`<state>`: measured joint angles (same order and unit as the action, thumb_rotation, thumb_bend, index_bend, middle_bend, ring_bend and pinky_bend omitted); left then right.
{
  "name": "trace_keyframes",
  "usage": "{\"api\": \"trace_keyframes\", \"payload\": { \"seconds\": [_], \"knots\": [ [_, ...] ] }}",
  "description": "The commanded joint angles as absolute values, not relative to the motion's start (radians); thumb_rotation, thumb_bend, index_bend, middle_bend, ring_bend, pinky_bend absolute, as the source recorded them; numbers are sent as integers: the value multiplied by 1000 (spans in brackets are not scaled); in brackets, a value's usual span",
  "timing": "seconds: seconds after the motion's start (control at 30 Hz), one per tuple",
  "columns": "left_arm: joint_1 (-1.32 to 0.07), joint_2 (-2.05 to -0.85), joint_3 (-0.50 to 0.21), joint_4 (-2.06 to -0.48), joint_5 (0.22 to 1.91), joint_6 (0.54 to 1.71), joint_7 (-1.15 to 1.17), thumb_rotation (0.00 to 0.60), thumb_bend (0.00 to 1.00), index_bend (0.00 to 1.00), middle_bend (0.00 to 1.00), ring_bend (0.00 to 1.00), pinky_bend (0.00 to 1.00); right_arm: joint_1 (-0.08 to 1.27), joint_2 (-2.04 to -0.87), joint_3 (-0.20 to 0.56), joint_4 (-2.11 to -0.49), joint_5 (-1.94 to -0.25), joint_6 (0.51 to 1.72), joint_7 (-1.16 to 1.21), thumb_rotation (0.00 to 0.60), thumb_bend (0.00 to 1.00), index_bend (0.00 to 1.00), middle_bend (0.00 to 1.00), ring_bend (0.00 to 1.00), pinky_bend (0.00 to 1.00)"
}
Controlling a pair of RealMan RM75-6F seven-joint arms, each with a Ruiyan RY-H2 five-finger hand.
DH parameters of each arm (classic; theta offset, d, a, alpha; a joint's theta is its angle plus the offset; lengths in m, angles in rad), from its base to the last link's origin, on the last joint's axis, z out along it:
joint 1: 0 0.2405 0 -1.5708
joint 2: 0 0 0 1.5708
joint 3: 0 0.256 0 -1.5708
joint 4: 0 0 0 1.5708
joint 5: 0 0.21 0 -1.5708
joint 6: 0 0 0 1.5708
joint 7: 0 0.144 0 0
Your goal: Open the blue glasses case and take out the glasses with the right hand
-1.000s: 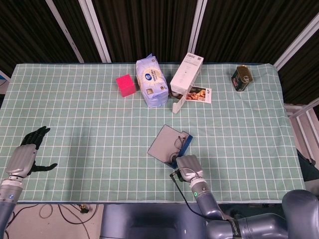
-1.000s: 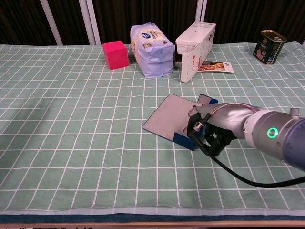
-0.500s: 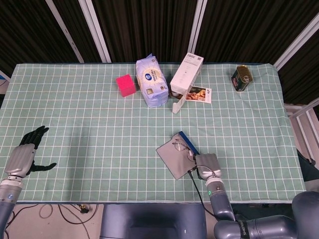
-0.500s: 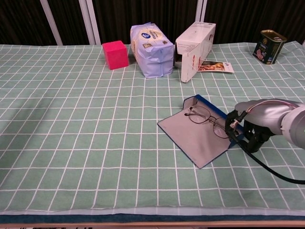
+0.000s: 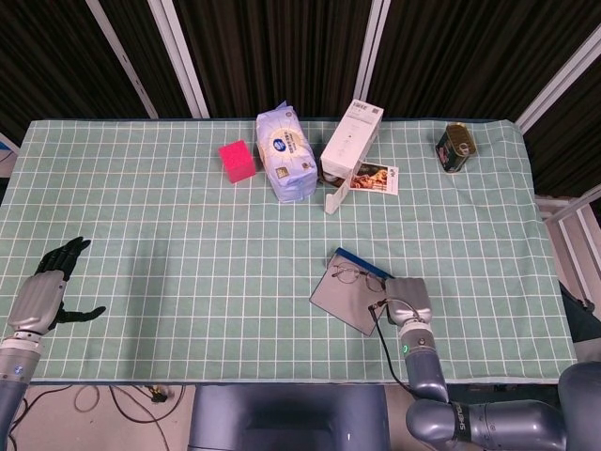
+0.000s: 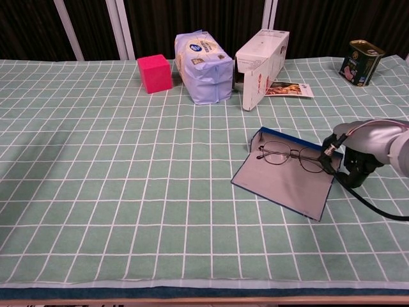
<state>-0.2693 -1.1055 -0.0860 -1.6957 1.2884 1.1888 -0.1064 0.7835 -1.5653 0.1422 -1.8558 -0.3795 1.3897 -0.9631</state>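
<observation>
The blue glasses case (image 5: 349, 299) lies open on the green checked cloth, its grey inside (image 6: 284, 185) facing up and a blue rim along the far side. Thin-framed glasses (image 5: 355, 274) rest on the grey surface near that rim, also clear in the chest view (image 6: 291, 155). My right hand (image 5: 406, 299) sits at the case's right end, its dark fingers (image 6: 345, 167) curled around that edge, just right of the glasses. My left hand (image 5: 42, 296) rests far off at the front left of the table, fingers apart and holding nothing; the chest view does not show it.
Along the back stand a pink cube (image 5: 237, 161), a blue-white bag (image 5: 286, 152), a tipped white carton (image 5: 351, 141) with a picture card (image 5: 376, 177) beside it, and a can (image 5: 455, 147) at the far right. The table's front edge lies close behind my right hand.
My right hand moved to the right along the front, and the case slid and turned with it. The case now lies flat open with the glasses exposed. The left hand stayed put.
</observation>
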Motion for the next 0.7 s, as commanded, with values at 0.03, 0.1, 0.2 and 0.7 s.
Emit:
{"api": "trace_keyframes", "payload": {
  "seconds": [0.03,0.1,0.2,0.7],
  "knots": [
    [-269,-1105,-86,-1697,1287,1188,-108,600,0,0,0,0,0,784,-1565,149,-1842,-375,1383,-962,600,543,311,837,902,987],
    [-269,-1104,-86,-1697,1286,1188,-108,600,0,0,0,0,0,786,-1564,155,-1832,-367,1377,-963,600,543,310,836,902,988],
    [-269,-1103,-87,-1699,1285,1187,-109,600,0,0,0,0,0,791,-1563,170,-1812,-352,1368,-966,600,544,307,836,902,987],
    [-267,-1103,-89,-1698,1284,1190,-112,600,0,0,0,0,0,797,-1562,210,-1751,-331,1333,-946,600,544,195,837,902,987]
  ]
}}
